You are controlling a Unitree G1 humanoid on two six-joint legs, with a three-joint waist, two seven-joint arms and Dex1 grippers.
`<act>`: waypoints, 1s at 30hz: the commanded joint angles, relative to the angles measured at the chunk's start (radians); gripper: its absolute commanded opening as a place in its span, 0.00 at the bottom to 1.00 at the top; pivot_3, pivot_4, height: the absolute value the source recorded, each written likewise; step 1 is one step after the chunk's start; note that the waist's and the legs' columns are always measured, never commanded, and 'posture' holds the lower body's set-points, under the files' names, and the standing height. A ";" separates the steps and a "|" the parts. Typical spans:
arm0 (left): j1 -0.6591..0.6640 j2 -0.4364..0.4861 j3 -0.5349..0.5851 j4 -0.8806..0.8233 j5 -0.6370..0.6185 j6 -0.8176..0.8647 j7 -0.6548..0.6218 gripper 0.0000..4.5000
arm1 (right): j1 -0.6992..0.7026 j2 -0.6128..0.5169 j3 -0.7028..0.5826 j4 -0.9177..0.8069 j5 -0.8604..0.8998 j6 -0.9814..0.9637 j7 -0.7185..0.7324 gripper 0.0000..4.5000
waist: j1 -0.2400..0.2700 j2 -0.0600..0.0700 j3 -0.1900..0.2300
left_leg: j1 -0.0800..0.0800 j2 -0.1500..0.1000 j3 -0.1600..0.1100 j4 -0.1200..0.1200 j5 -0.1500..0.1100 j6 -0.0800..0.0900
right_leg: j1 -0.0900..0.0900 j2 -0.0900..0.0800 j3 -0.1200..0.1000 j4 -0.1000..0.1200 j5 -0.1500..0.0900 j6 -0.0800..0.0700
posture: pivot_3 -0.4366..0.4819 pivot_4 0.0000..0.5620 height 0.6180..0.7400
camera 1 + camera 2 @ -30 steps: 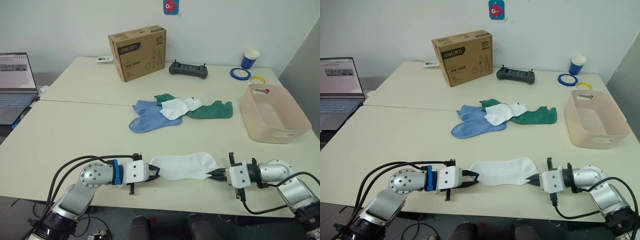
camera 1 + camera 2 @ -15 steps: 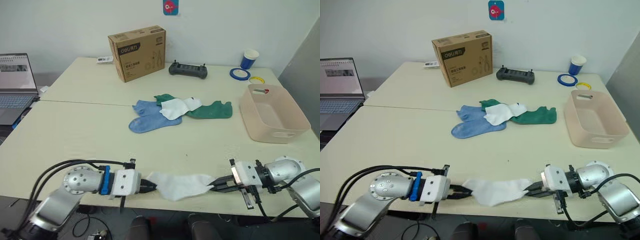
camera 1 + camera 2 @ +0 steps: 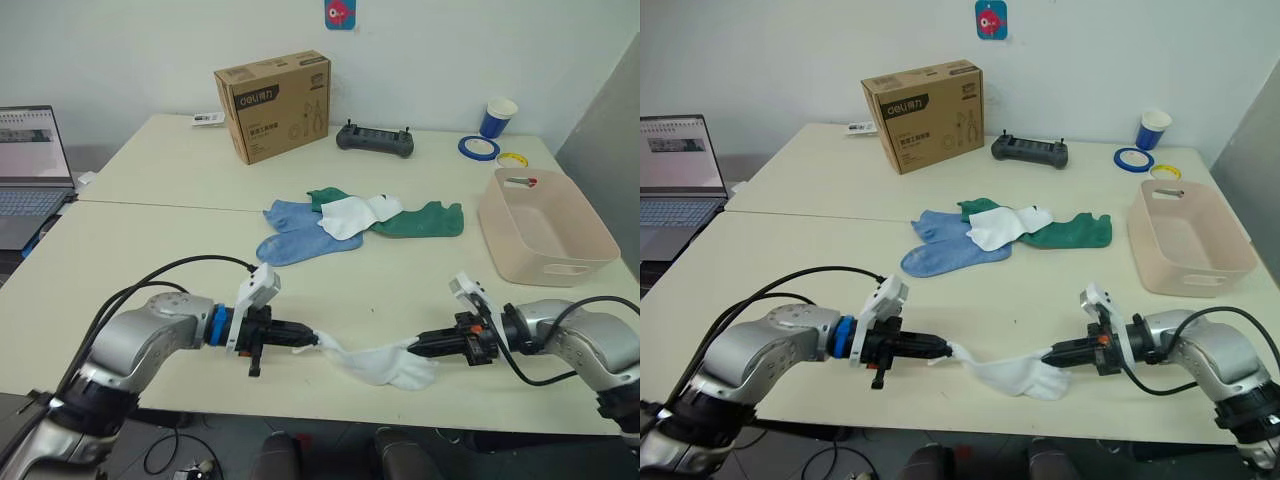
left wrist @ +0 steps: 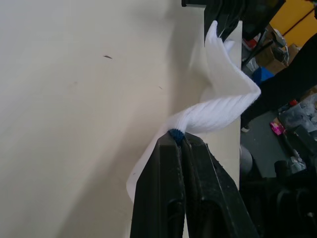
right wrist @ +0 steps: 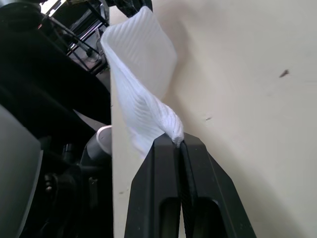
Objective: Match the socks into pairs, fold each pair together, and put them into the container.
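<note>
Near the front edge of the table (image 3: 150, 250), a white sock (image 3: 385, 364) hangs stretched between the two grippers, sagging in the middle so its lower fold hangs clear of the tabletop. The left gripper (image 3: 312, 340) has its fingers pressed together on one end of the sock, and the right gripper (image 3: 413, 345) is pinched tight on the other end; both wrist views show the fabric bunched between closed fingertips.

Further back, around the middle of the table, the remaining socks lie in a loose heap: two light blue socks (image 3: 292, 232) on the left, a second white sock (image 3: 358, 213) partly over them and over the dark green socks (image 3: 425, 220), which extend to the right. The pink bin (image 3: 545, 240) stands to the right of that heap, well apart from it.

Near the far edge stand a cardboard box (image 3: 274, 105), a black controller (image 3: 375, 140), a blue cup (image 3: 498, 117) and rolls of tape (image 3: 479, 147). A laptop (image 3: 30, 165) sits at the far left.
</note>
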 commanded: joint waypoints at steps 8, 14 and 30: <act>-0.073 -0.035 -0.037 0.102 0.066 0.055 -0.014 0.00 | -0.058 0.064 0.008 0.154 -0.176 -0.146 0.024 0.00 | 0.000 0.000 0.000 | -0.002 0.000 -0.001 0.001 0.000 0.000 | -0.001 0.000 -0.001 0.001 0.000 0.000 | 0.48 0.27 1.00; -0.103 -0.071 0.005 0.174 0.076 0.027 -0.004 0.05 | -0.076 0.091 -0.007 0.189 -0.210 -0.168 0.028 0.06 | 0.000 0.000 0.000 | -0.002 0.000 -0.002 0.001 0.000 0.000 | -0.001 0.001 -0.001 0.001 0.000 0.000 | 0.48 0.27 1.00; 0.002 -0.157 0.276 0.105 0.026 -0.016 0.156 0.82 | -0.073 0.096 -0.197 0.118 -0.190 -0.171 -0.077 0.99 | 0.000 0.000 0.000 | -0.003 0.000 -0.002 0.000 0.000 0.000 | -0.001 0.000 -0.002 0.001 0.000 0.000 | 0.48 0.27 1.00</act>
